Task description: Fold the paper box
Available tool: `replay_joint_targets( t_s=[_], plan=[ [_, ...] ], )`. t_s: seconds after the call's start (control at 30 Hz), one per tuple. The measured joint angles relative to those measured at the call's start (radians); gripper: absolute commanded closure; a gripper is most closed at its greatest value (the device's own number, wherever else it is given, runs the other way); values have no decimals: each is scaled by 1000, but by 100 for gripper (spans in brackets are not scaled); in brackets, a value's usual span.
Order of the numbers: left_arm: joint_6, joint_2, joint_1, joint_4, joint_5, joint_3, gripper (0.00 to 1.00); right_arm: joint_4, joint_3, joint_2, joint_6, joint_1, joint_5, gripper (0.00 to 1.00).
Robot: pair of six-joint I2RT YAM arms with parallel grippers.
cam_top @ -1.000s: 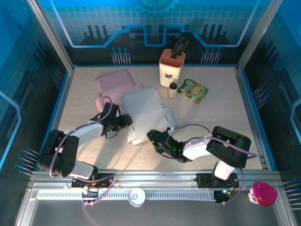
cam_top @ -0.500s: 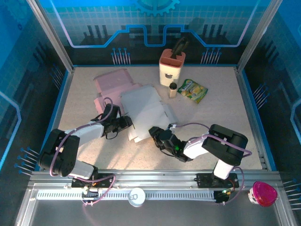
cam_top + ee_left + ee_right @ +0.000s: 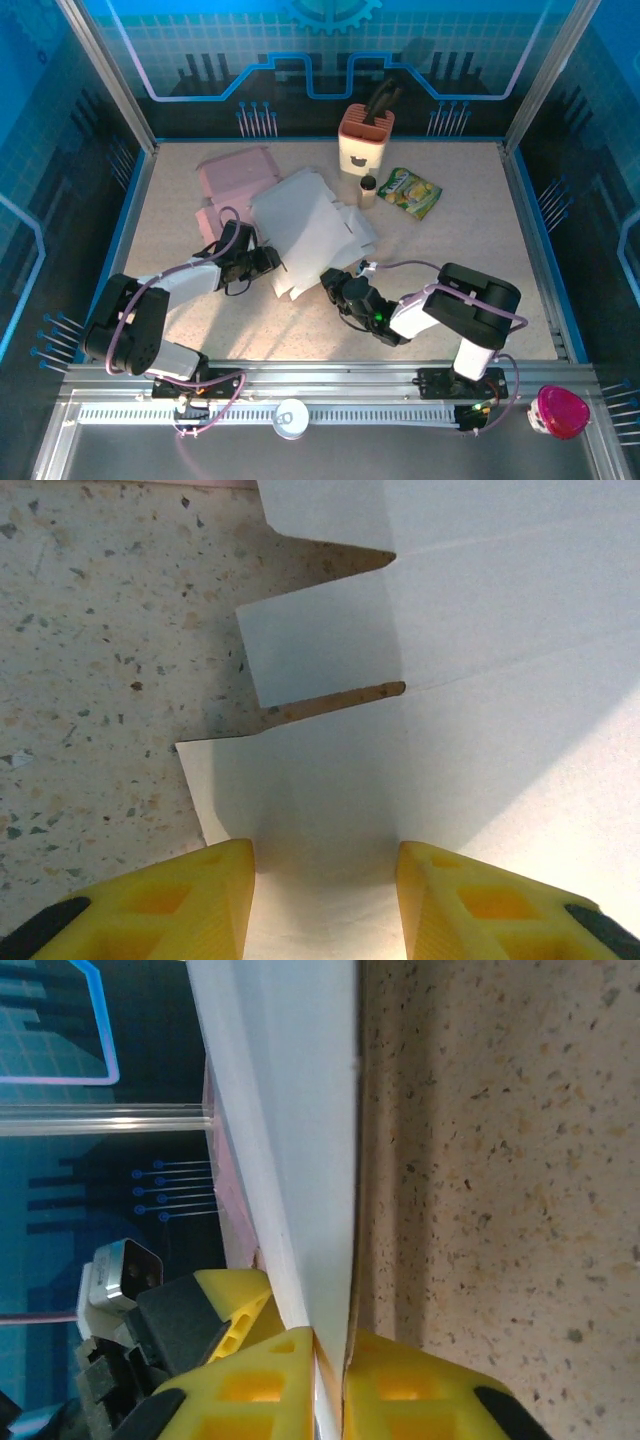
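The white paper box sheet point(image 3: 305, 232) lies unfolded mid-table, its near-right edge raised off the surface. My right gripper point(image 3: 338, 287) is shut on that edge; in the right wrist view the white sheet point(image 3: 300, 1160) stands on edge, pinched between the yellow fingertips point(image 3: 328, 1360), with the tabletop to the right. My left gripper point(image 3: 268, 262) sits at the sheet's near-left side. In the left wrist view its fingers point(image 3: 210, 895) stand apart over a cut flap of the sheet point(image 3: 330, 800), gripper point(image 3: 325, 900) open with paper lying under the gap.
Pink sheets point(image 3: 238, 176) lie partly under the white one at the back left. A pink-and-white holder point(image 3: 366, 146), a small bottle point(image 3: 367, 190) and a green packet point(image 3: 411, 192) stand behind. A pink-lidded jar point(image 3: 558, 410) sits off the table at the near right.
My right gripper has moved away from the bases, holding the sheet's edge; the sheet has tipped up and shifted toward the back left. The left gripper has barely moved.
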Motion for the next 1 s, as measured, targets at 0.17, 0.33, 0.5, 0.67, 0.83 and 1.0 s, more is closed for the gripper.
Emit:
replay_joint_targets(
  t_s=[0.17,0.33,0.5,0.67,0.83,1.0],
  plan=[
    [7,-26,-13,-37,-29,0,39,2,7,-2,-6,0,2,100],
    [37,-231,-116,-160,-157,11,33,-83,40,-105,-24,-2,-2,100],
    [118,-468,-328,-253,-401,69,35,-238,147,-253,-67,-26,-29,100],
    [251,-633,-533,-283,-673,79,35,-415,304,-349,-128,-73,-81,100],
    [474,-720,-674,-220,-885,72,26,-606,486,-400,-187,-127,-148,100],
    [701,-737,-706,-82,-968,37,24,-786,602,-454,-225,-140,-188,100]
  ],
)
